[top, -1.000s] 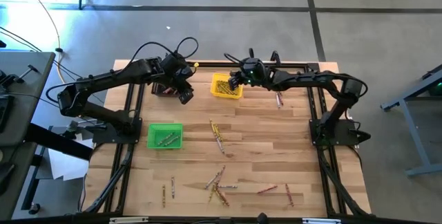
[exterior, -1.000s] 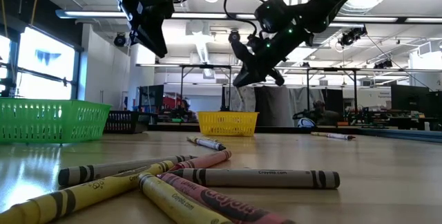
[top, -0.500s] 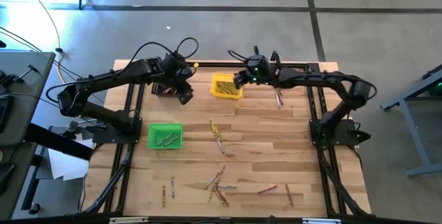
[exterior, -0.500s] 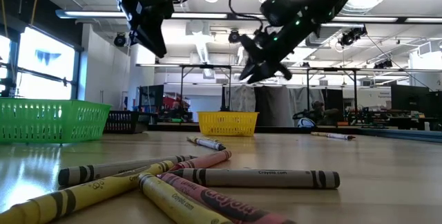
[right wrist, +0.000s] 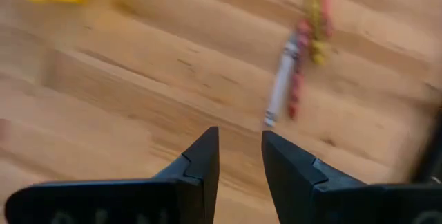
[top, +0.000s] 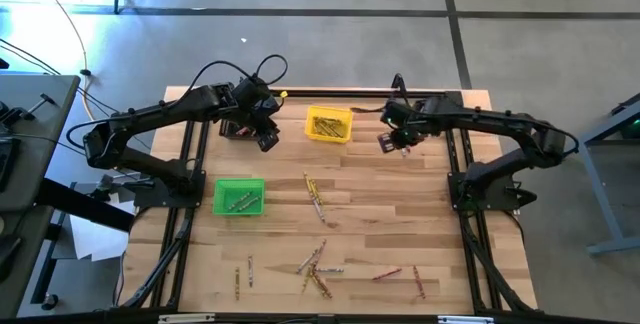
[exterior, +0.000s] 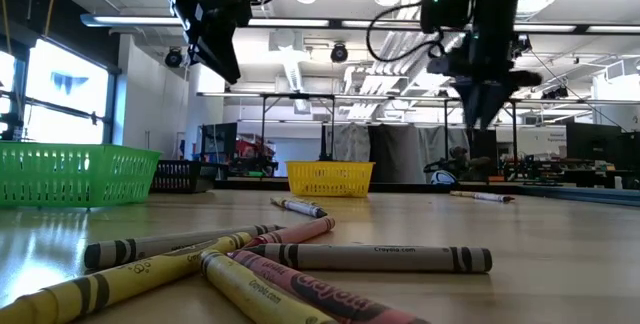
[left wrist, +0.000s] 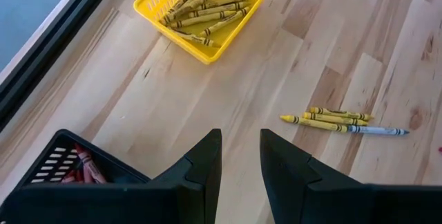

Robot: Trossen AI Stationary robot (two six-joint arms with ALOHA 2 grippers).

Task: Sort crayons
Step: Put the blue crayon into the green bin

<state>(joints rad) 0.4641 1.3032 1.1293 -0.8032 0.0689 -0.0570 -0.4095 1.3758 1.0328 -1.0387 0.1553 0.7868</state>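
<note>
Crayons lie scattered on the wooden table: a group (top: 315, 196) at the middle, several (top: 315, 264) near the front edge, and a few (top: 404, 146) at the far right. Yellow crayons fill the yellow bin (top: 328, 124). Red ones (left wrist: 86, 166) lie in the black bin (top: 235, 127). The green bin (top: 239, 196) holds a few. My left gripper (left wrist: 240, 156) hangs open and empty beside the black bin. My right gripper (right wrist: 239, 156) points down, open and empty, above the table just left of the far-right crayons (right wrist: 293, 72).
Black rails (top: 190, 154) run along the table's left and right sides, under both arms. Bare wood (top: 370, 204) lies between the middle group and the right rail. The low view shows crayons (exterior: 290, 259) close to the front edge.
My right gripper has swung from over the yellow bin toward the table's right edge. It has tipped from slanting to pointing almost straight down, and now hangs by the far-right crayons. The left arm has kept still.
</note>
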